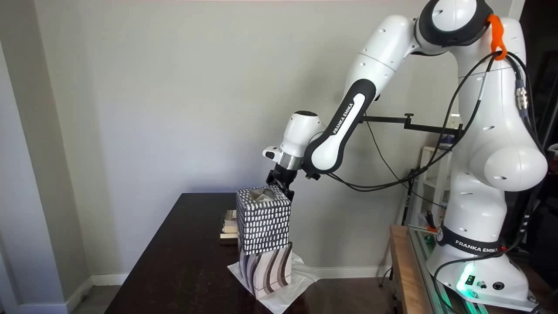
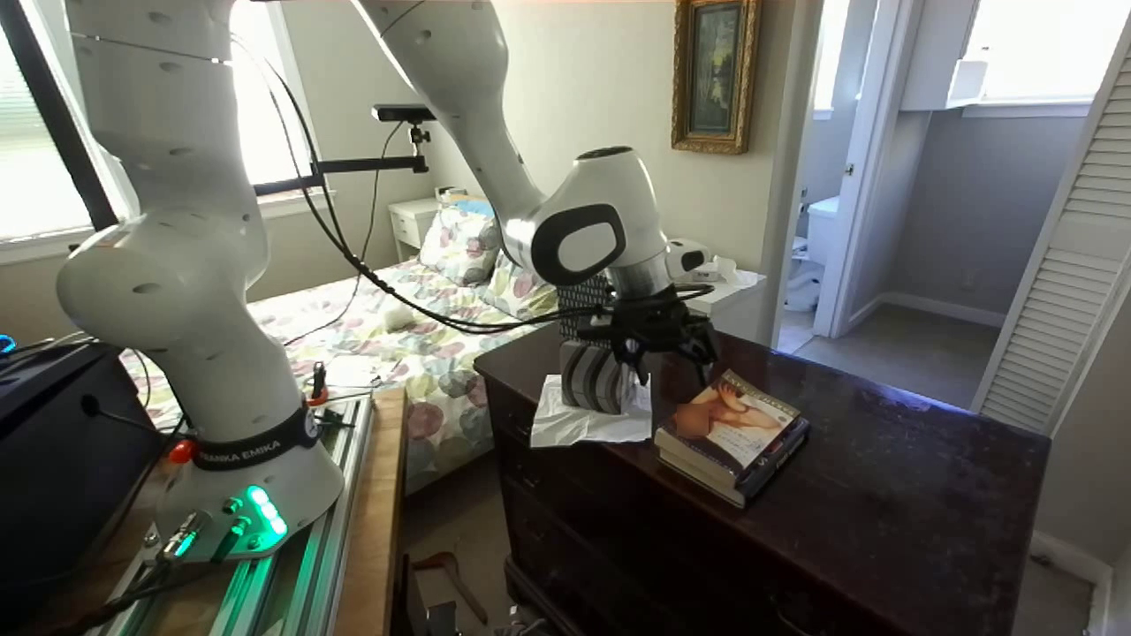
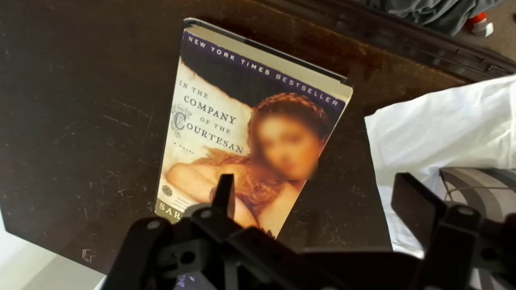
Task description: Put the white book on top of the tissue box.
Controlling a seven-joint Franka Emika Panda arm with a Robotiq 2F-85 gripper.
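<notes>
On the tabletop [image 2: 910, 473], the book [image 3: 242, 129] (presumably the white one) is stacked on another book [image 1: 228, 236] near the box [image 1: 266, 222], approach judged in hand, the end effector [image 3: 316, 193], spread apart, needing to be centred above and lowered.

Wrist vw: close-up, abv. dresser [image 3: 109, 129]
</notes>
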